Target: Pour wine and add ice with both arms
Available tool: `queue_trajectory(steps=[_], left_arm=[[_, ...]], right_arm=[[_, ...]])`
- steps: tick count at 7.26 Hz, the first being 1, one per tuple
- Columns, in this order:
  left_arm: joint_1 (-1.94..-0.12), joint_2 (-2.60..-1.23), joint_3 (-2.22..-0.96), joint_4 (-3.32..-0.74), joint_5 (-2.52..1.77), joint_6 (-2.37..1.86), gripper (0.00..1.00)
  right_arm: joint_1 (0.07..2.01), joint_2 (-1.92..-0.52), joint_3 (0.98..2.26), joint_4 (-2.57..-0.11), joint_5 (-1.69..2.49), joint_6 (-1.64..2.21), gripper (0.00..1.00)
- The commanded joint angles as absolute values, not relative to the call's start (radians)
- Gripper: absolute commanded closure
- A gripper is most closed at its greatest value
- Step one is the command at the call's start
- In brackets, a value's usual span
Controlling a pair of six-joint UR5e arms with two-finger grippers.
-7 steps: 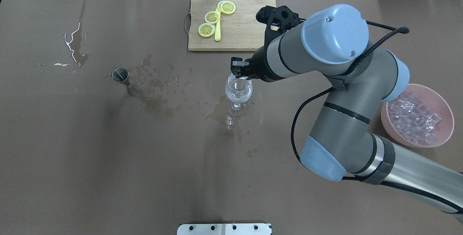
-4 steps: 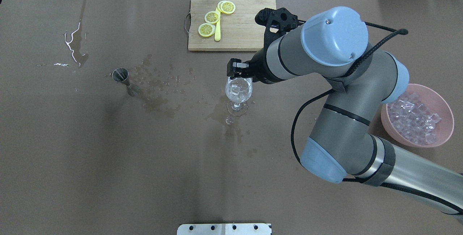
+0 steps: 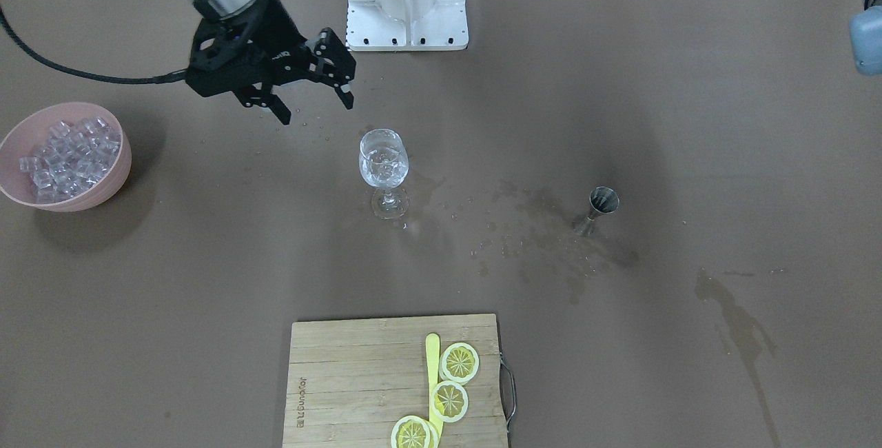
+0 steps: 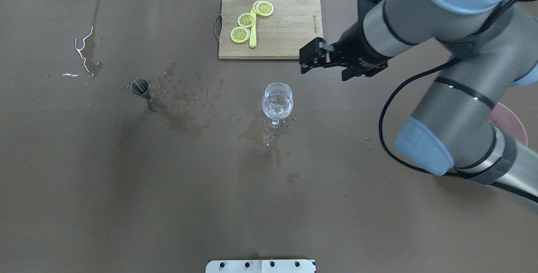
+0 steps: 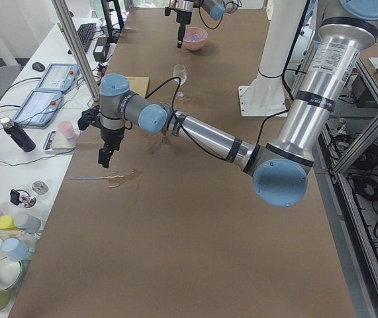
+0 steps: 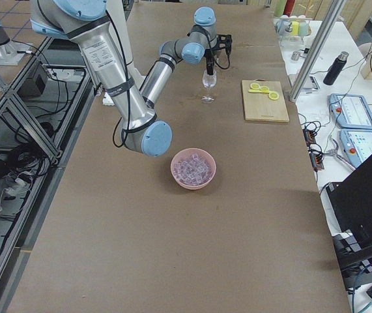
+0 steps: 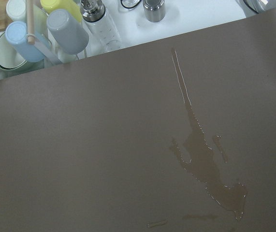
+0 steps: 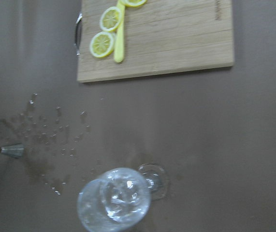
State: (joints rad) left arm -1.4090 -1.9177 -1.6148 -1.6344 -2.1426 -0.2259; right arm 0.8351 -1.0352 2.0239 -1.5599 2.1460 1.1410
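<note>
Across the brown surface (image 4: 126, 201), seen from overhead, the right arm (image 4: 454, 96) reaches in from four o'clock. Its pincer (image 3: 317, 112) hangs spread wide and empty at two o'clock of the stemmed glass (image 4: 277, 101), apart from it. Far off, the left pincer (image 5: 104, 157) is outside the overhead view. At three o'clock of the glass sits a pink bowl (image 3: 96, 193) heaped with ice (image 3: 62, 155). The glass holds a few clear cubes; any wine cannot be told apart from them.

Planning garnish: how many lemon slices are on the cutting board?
3 lemon slices, all on the cutting board along the yellow stick: one at its far end, one midway, one nearest the handle. A fourth may hide beneath.
</note>
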Motion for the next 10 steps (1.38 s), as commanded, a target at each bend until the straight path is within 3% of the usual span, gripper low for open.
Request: queue_trajectory(steps=[1,4,7,10], left_arm=[[-1.466,-1.91,-1.571,-1.635,-2.166,-0.097,0.01],[-1.532,-1.778,-1.569,-1.638,-2.244,0.11,0.01],[-1.618,-1.729,-1.469,-1.634,-2.241,0.21,0.01],[-1.667,-1.717,-1.483,-1.516,-2.282,0.164,0.01]], right_arm=[[1.027,-1.194,2.088,-1.731,2.261,0.8,0.0],[1.284,-1.307,2.012,-2.079,2.276,0.174,0.0],[1.48,-1.408,1.748,-1.986,2.267,-0.196,0.0],[1.505,-1.422,1.678,-1.931,2.255,-0.176,0.0]])
